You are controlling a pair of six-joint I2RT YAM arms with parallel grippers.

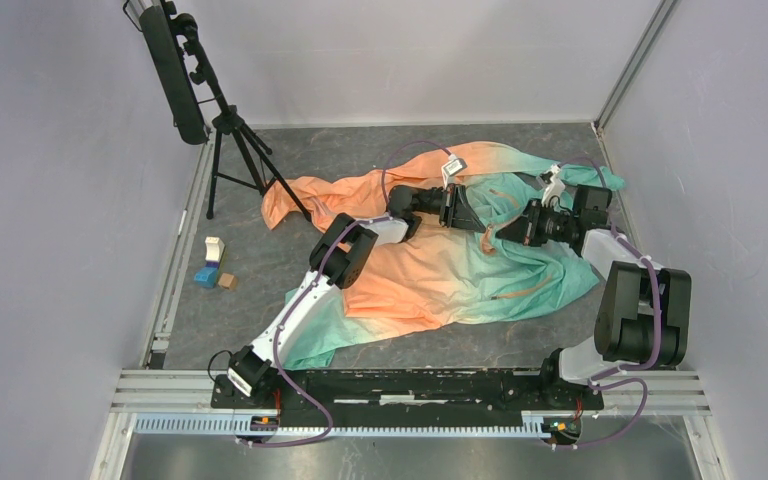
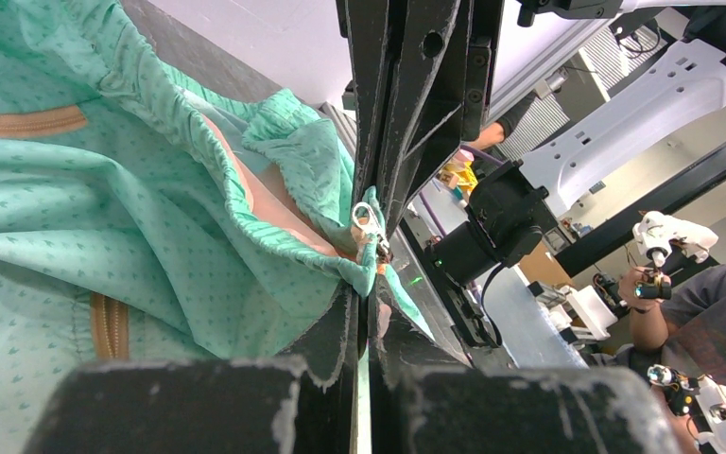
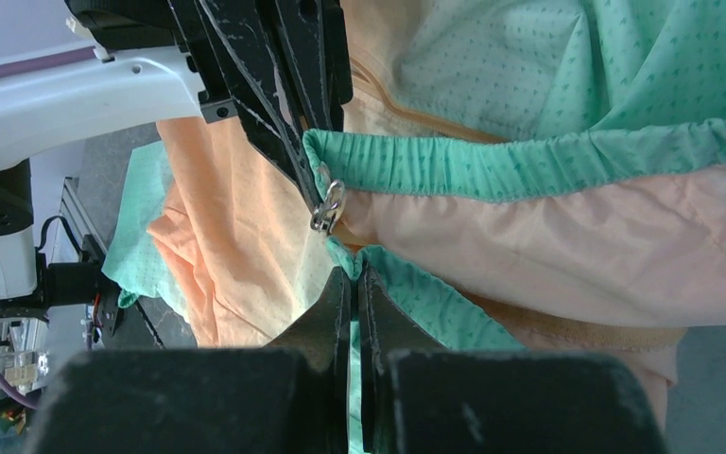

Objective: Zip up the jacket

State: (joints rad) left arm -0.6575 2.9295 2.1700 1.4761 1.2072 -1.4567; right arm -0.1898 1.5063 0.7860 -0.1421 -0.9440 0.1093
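The jacket [image 1: 430, 275], orange fading to mint green, lies spread across the table. My two grippers meet over its far right part. My left gripper [image 1: 478, 220] is shut on the mint hem [image 2: 340, 260] beside the silver zipper pull [image 2: 367, 221]; in the left wrist view [image 2: 371, 288] its jaws are pressed together on the cloth. My right gripper [image 1: 505, 232] faces it and is shut on the mint hem just below the same pull [image 3: 328, 206]; it also shows in the right wrist view [image 3: 353, 272]. An orange pocket zip [image 2: 19, 121] shows on the mint panel.
A black tripod [image 1: 232, 150] with a long black panel stands at the back left. Small white, blue and wooden blocks [image 1: 214, 266] lie on the table's left side. Grey walls close in the table on the left, back and right.
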